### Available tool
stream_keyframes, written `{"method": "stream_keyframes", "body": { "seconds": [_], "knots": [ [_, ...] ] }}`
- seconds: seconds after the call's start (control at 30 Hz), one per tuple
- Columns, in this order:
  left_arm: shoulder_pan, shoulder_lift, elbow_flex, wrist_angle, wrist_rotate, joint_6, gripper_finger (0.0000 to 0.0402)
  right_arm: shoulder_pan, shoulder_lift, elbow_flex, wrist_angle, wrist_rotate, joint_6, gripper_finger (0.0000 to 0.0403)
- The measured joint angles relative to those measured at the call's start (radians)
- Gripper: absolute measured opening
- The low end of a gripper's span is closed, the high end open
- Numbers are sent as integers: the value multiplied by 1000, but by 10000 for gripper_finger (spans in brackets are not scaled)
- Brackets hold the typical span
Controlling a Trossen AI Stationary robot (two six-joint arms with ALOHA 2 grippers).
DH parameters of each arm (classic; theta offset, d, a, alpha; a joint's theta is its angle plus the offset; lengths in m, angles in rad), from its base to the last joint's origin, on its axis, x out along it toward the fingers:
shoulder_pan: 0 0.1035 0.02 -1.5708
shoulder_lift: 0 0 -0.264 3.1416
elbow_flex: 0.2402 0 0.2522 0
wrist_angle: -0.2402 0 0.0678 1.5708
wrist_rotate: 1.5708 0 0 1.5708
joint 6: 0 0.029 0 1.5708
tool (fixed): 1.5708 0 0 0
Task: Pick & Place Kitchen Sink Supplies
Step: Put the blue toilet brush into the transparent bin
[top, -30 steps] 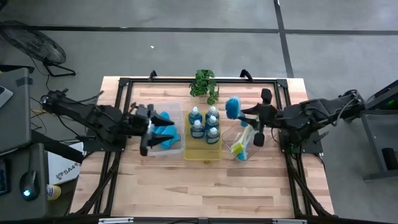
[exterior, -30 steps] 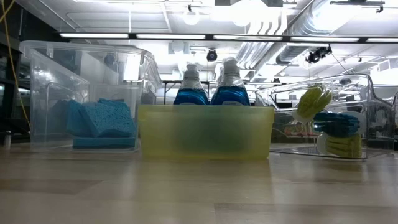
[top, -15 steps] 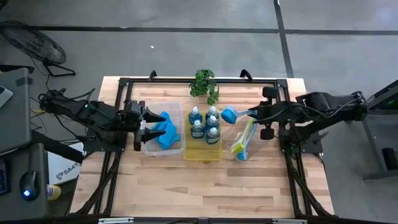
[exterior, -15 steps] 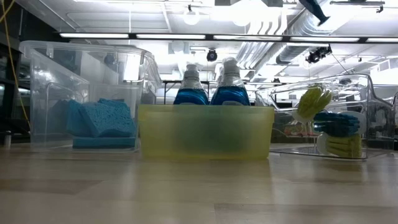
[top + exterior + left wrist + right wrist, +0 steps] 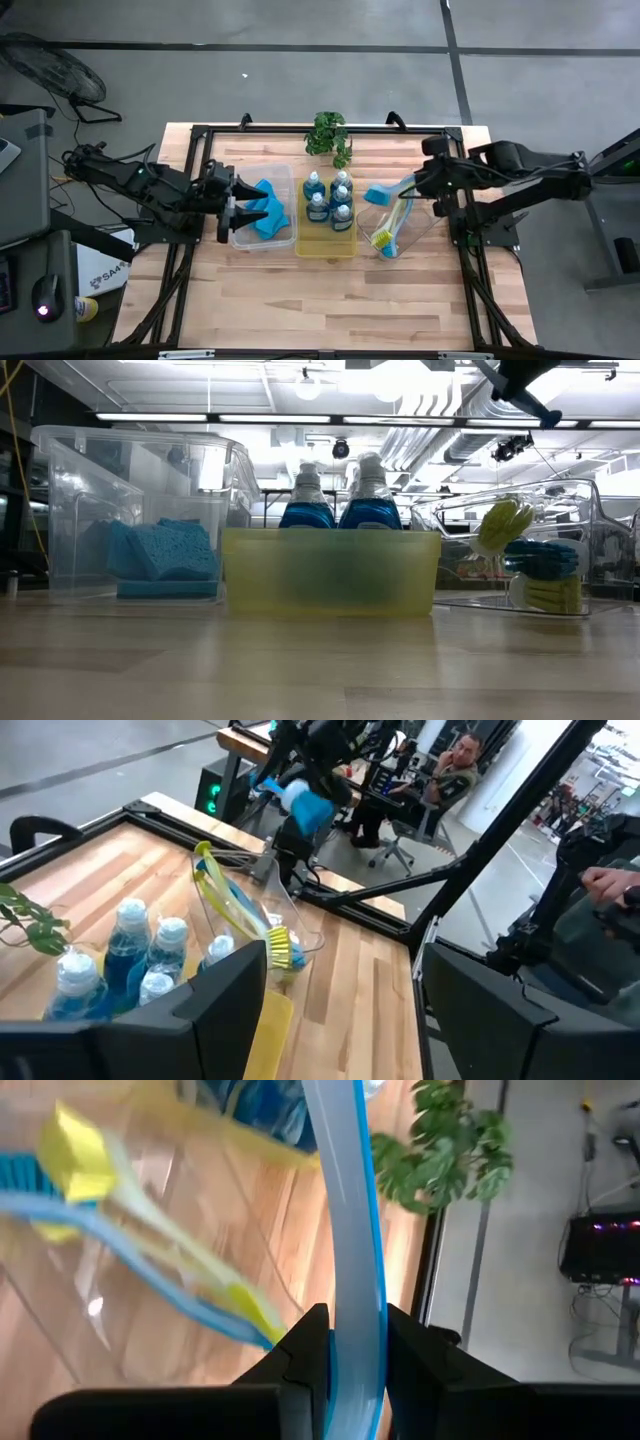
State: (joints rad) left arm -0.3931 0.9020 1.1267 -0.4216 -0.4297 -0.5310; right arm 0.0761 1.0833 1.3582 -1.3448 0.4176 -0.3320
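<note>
From overhead I see my right gripper point(image 5: 418, 184) above the clear tray point(image 5: 425, 222) at the bench's point(image 5: 330, 300) right side, its jaws pinching the pale handle of a blue brush point(image 5: 385, 192) whose bristle head sticks out toward the soap bottles point(image 5: 329, 198). Two more brushes point(image 5: 389, 233), one yellow-green, one blue, lean inside that tray below the jaws. My left gripper point(image 5: 226, 198) sits at the edge of the clear bin point(image 5: 284, 240) holding the blue sponges point(image 5: 262, 208), jaws spread and empty.

At bench level, the wavy sponges point(image 5: 160, 552) lie in the left bin, two blue bottles point(image 5: 340, 500) with pale caps rise from the yellow tray point(image 5: 330, 572), and the held brush point(image 5: 528, 392) hangs high above the tray at right.

Through the left wrist camera, past the spread jaws, I see the bottles point(image 5: 130, 960), the leaning brushes point(image 5: 245, 925) and the raised blue brush head point(image 5: 305, 805) beyond.

Through the right wrist camera, the jaws press on the brush's blue-edged, milky handle point(image 5: 350, 1240), with the leaning brushes point(image 5: 150, 1230) just beyond and a plant point(image 5: 450, 1150) farther off.
</note>
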Motion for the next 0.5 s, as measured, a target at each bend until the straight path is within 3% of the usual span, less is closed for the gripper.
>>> {"method": "stream_keyframes", "body": {
  "seconds": [0.23, 0.5],
  "knots": [
    [0, 6, 0, -1, -3, -27, 263, -66, 62, 0, -101, -32, -163, 64],
    [0, 25, 0, 2, -4, -32, 263, -69, 141, -8, -224, -64, -208, 64]
  ]
}}
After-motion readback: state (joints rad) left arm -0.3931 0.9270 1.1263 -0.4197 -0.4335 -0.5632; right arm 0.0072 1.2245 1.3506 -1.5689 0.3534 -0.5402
